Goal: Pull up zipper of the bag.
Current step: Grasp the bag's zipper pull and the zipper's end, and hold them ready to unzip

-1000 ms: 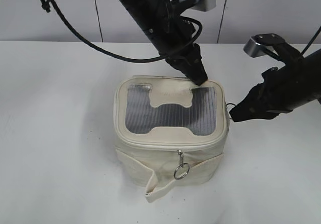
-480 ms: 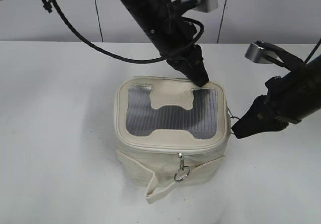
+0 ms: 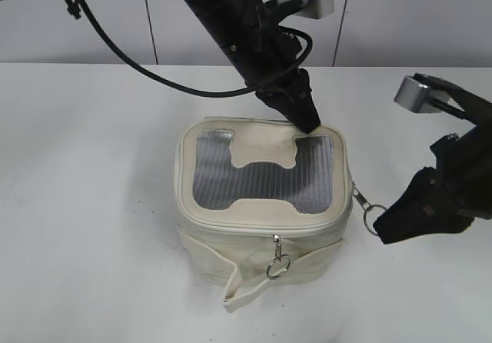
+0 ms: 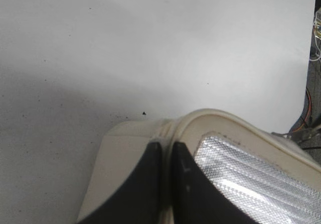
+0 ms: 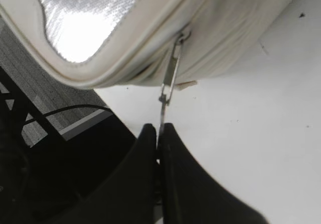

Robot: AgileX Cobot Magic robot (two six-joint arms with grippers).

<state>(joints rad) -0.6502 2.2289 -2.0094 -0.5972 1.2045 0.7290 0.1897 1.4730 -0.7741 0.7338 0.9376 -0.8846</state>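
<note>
The cream bag stands mid-table, its lid with the grey ribbed panel facing up. My left gripper is shut and its tips press on the lid's back right rim; the left wrist view shows it over the rim seam beside the panel. My right gripper is shut on the ring pull of the zipper slider at the bag's right side, with the pull stretched taut. In the right wrist view the gripper clamps the pull's end. A second slider with its ring hangs at the front.
A loose cream flap sticks out at the bag's front bottom. The white table has a grey wall behind it. The left arm's cable loops above the table at the back.
My right gripper has moved right and toward the front, drawing the ring pull out from the bag's right side. The slider has shifted forward along the rim. The left gripper has stayed put.
</note>
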